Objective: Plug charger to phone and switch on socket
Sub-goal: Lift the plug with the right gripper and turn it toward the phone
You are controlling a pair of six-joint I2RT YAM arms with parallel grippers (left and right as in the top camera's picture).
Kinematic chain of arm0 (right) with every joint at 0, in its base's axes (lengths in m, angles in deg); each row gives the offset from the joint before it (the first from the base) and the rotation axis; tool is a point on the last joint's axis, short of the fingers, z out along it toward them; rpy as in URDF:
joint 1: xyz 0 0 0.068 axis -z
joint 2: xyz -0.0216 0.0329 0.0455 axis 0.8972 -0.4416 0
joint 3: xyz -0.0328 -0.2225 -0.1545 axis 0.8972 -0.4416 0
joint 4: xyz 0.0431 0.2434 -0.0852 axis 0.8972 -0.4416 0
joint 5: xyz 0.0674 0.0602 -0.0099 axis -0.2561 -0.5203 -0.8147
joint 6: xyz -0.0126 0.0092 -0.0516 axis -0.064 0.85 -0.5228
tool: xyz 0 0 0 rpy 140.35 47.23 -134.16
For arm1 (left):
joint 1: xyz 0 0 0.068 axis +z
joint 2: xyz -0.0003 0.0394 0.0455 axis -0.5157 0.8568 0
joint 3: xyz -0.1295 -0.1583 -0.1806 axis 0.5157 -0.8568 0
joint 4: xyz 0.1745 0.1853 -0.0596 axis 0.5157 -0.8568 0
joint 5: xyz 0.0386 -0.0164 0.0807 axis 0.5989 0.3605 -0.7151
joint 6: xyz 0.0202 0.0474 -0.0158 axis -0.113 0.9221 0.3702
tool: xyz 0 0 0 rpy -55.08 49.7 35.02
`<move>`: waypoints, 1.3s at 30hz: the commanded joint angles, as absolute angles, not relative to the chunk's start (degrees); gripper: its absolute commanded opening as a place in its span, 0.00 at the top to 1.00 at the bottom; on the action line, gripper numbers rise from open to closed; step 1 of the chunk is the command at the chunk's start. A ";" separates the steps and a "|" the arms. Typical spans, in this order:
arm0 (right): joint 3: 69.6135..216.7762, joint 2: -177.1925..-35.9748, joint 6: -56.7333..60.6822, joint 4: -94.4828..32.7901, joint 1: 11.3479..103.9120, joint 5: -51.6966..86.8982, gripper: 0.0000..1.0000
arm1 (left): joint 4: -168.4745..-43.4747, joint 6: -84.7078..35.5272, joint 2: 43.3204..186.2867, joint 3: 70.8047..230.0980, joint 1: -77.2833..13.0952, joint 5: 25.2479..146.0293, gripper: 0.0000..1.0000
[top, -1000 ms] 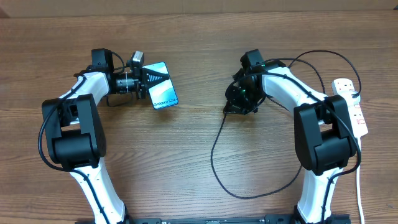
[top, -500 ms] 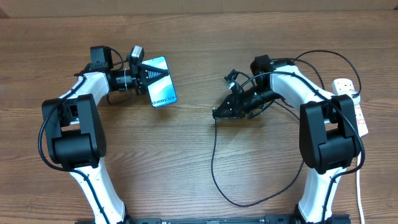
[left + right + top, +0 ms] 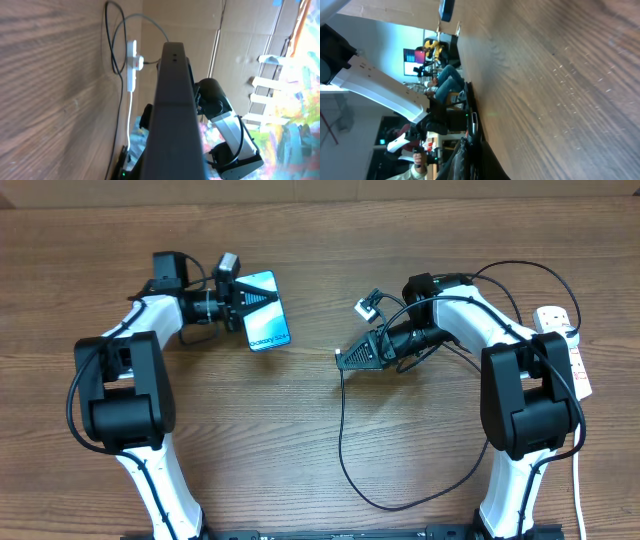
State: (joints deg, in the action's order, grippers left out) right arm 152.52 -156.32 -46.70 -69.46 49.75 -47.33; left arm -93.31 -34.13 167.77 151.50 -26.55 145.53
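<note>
phone [image 3: 267, 330] is sitting far left, gripped in my closed left pincer [image 3: 245, 302], long axis running near to far, while my right pincer [image 3: 345, 359], pinching the charger [image 3: 341, 430] by its end, is pointing left toward it, well apart.

Bare table [image 3: 310, 290] lies open between phone [image 3: 265, 325] and right pincer [image 3: 341, 360], charger [image 3: 340, 430] looping below.

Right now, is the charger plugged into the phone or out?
Out. The charger ends at the right fingers, with bare table between it and the phone in the left fingers.
</note>
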 commanded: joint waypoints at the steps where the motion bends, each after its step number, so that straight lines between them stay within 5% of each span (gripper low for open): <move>1: 152.41 -156.69 -48.03 -70.44 48.33 -49.07 0.96 | -91.49 -37.85 165.59 153.03 -29.07 148.54 0.96; 39: 152.41 -156.69 -48.01 -72.56 42.84 -52.05 0.96 | -85.00 -42.79 165.59 153.03 -35.34 144.76 0.96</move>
